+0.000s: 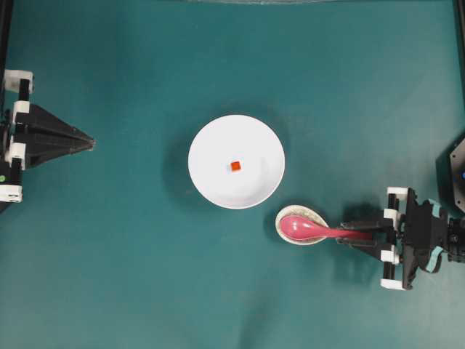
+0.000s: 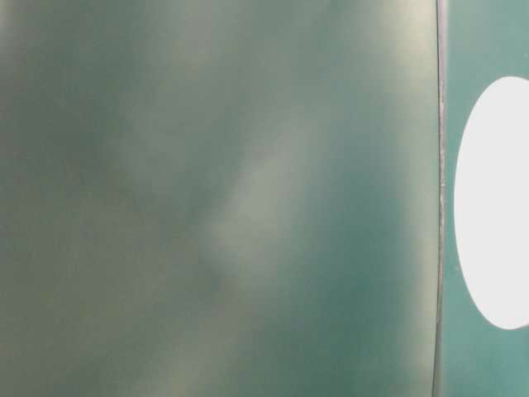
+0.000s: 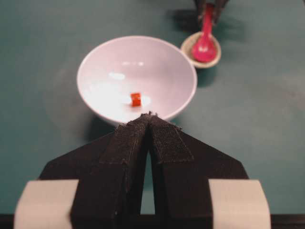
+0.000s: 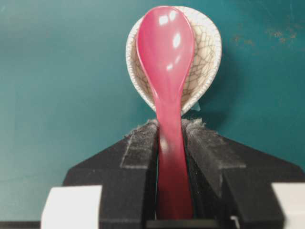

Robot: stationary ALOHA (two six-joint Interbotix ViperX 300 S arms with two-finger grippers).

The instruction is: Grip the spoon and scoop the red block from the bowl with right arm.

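The pink spoon lies with its scoop in a small speckled dish and its handle pointing right. My right gripper is shut on that handle. In the right wrist view both pads press the sides of the spoon just behind the dish. The white bowl sits mid-table with the tiny red block inside, near its middle. My left gripper rests at the far left, shut and empty. Its tips point at the bowl and the block.
Teal cloth covers the table all round the bowl and dish. A dark arm base stands at the right edge. The table-level view is blurred, with only a white oval of the bowl at its right.
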